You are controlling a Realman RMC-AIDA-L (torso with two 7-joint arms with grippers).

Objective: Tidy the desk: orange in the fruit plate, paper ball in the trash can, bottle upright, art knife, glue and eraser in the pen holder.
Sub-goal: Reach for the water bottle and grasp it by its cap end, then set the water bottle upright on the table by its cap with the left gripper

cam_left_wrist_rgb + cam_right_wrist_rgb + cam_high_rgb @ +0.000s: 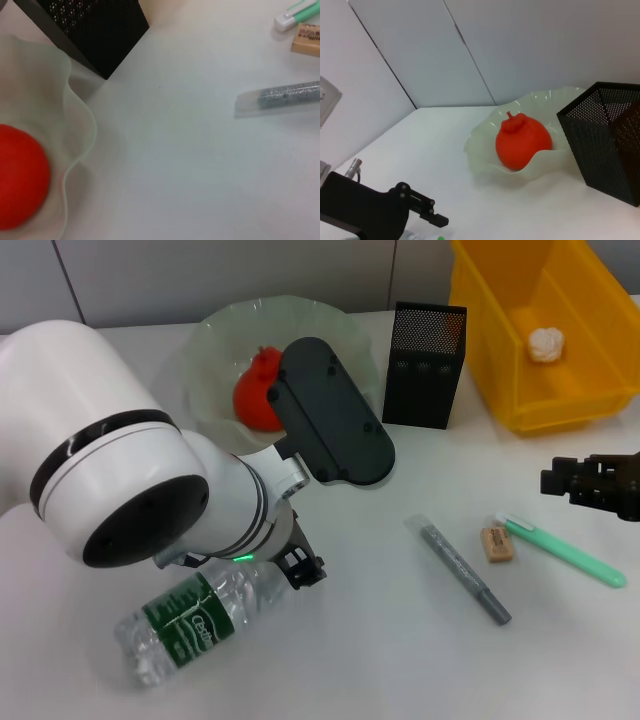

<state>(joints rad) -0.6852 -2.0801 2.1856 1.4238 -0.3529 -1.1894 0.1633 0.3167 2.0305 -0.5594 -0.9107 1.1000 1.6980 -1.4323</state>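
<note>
- The orange [258,392] already sat in the fruit plate [215,330], so that part looked done; the right wrist view showed it resting inside the wavy rim, knob upward.
- The paper ball [545,343] lay inside the trash can [500,300], near its front left corner, so that was finished too.
- The bottle [190,625] was not yet upright. It lay on its side on the counter [380,660], near the front edge, partly under the left arm.
- The left end effector [300,568] hung right at the bottle's upper end. Its fingers were partly open; I could not tell whether they had hold of the bottle.
- The pen holder [425,365] stood between plate and can. I could not see into it from the pictures.
- Three small things still lay on the counter to the right of the bottle: a grey glue stick [458,570], the eraser [497,544] just beside it, and the green art knife [565,550] close against the eraser's other side.
- The right end effector [553,481] hovered at the right edge, above and well apart from the knife, holding nothing; whether it was open I could not tell.
- By my reckoning two of six jobs were done, the bottle was the one in hand, and three items awaited the holder.
</note>
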